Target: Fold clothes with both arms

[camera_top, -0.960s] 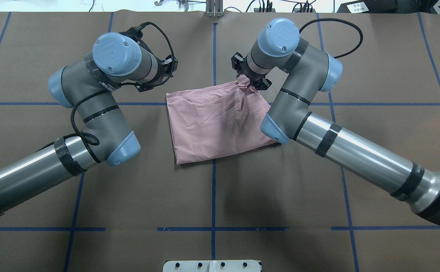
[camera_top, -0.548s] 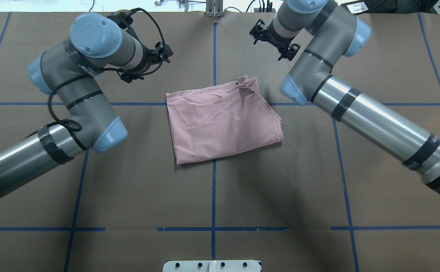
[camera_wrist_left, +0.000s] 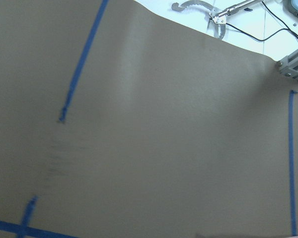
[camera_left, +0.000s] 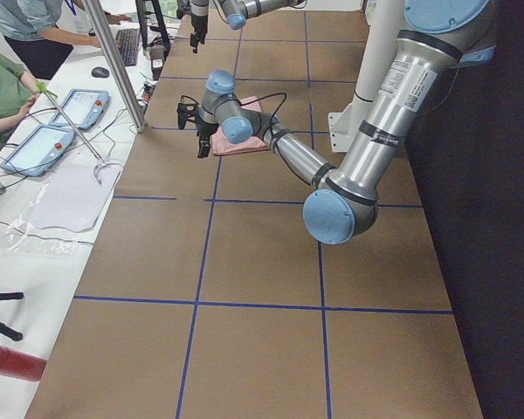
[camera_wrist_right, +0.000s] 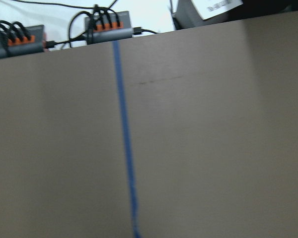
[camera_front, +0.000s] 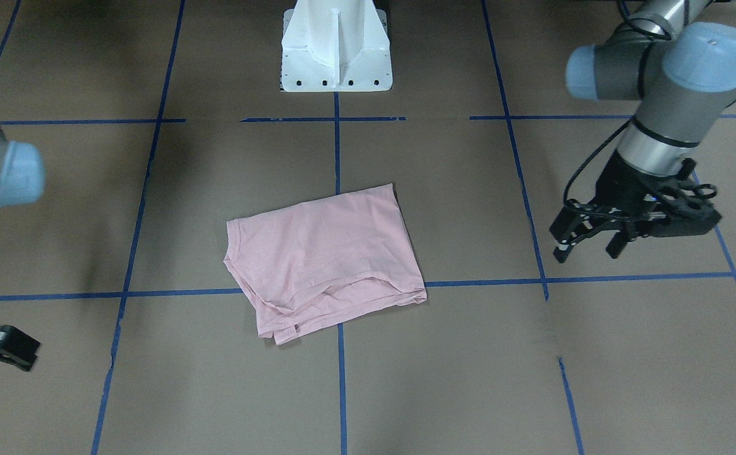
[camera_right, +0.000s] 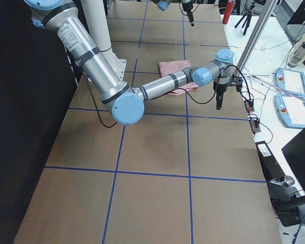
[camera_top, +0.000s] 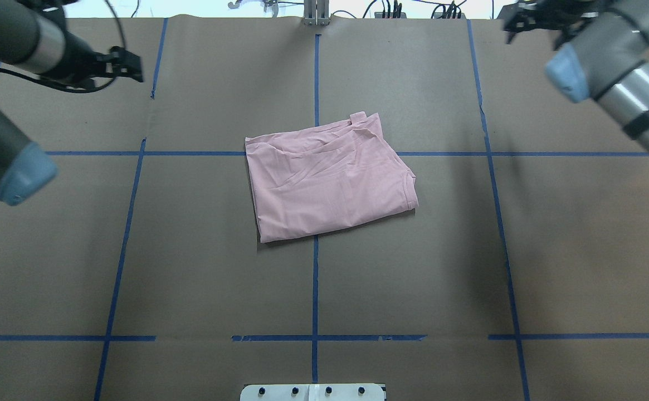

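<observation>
The clothes, one pale pink T-shirt (camera_top: 330, 178), lie folded into a rough rectangle at the table's middle, plain side up, with a small flap sticking out at the far edge. The same T-shirt (camera_front: 323, 259) has nothing touching it. My left gripper (camera_front: 587, 246) hangs open and empty above the table, well off to the shirt's side. From overhead, the left gripper (camera_top: 131, 65) is at the far left corner. My right gripper (camera_top: 536, 19) is at the far right corner, open and empty. The front-facing view cuts off most of the right gripper (camera_front: 1, 346).
Blue tape lines grid the brown table cover. The white pedestal base (camera_front: 336, 57) stands at the robot's edge. Beyond the far edge is a white bench with tablets (camera_left: 61, 113), cables, a metal post (camera_left: 113, 61) and seated people (camera_left: 9, 87).
My right gripper has let go of the shirt's far right corner. Both arms have swung outward and back to the far corners. The shirt lies still.
</observation>
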Robot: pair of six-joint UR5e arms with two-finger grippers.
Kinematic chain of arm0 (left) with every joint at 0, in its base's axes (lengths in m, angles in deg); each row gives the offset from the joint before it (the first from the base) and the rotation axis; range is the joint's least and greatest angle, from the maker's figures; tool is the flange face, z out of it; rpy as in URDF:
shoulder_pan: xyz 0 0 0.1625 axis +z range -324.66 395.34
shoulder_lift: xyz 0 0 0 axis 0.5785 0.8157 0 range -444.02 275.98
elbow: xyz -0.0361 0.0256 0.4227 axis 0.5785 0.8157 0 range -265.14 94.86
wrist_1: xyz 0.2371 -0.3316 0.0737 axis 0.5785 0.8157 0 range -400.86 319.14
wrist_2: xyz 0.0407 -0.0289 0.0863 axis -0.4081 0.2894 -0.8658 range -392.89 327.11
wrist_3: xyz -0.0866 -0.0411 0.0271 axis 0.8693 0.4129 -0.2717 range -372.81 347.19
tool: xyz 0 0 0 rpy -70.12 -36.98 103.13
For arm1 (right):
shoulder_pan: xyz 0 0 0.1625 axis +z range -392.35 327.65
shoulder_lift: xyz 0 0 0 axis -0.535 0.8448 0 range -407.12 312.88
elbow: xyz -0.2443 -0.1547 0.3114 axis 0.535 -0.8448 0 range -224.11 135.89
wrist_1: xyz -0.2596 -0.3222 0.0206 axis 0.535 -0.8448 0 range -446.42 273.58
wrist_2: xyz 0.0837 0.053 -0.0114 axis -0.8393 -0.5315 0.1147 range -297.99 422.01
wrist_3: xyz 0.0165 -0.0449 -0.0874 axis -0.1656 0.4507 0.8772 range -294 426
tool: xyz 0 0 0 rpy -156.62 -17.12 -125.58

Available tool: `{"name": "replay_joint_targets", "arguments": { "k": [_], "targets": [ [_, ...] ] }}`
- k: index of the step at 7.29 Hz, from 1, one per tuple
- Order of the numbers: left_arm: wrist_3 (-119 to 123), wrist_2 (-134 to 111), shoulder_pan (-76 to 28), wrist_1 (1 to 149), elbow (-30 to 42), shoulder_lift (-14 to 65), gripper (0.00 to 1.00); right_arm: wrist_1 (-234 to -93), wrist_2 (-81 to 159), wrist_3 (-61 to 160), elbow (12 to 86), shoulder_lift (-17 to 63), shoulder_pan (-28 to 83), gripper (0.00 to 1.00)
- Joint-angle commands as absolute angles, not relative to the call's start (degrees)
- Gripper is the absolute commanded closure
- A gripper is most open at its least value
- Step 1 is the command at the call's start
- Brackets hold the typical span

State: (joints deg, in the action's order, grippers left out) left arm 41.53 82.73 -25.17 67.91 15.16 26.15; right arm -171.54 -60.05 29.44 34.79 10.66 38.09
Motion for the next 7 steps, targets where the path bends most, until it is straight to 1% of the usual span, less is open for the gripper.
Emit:
{"name": "replay_joint_targets", "arguments": {
  "k": [1,3,4,5,6,7],
  "targets": [
    [18.06,87.33,-35.37,65.51,17.42,16.22,0.00,-181.40,-66.02,58.07,42.96,23.40,50.05,0.00],
    [-3.64,88.13,-43.02,62.69,17.08,9.88,0.00,-181.53,-70.50,71.22,44.22,33.95,56.22,0.00],
    [-10.45,94.05,-45.84,62.50,16.64,6.97,0.00,-181.26,-73.23,72.23,44.39,37.22,58.34,0.00],
    [-10.43,98.72,-46.48,62.68,16.55,3.55,0.00,-181.26,-72.30,71.98,44.74,37.60,58.44,0.00],
    [-8.95,98.77,-45.96,63.37,15.24,3.52,0.00,-181.35,-72.55,71.98,45.09,37.87,58.44,0.00],
    [-8.94,98.59,-45.87,65.30,10.45,5.08,0.00,-181.26,-72.20,71.46,45.18,38.39,58.44,0.00]
  ]
}}
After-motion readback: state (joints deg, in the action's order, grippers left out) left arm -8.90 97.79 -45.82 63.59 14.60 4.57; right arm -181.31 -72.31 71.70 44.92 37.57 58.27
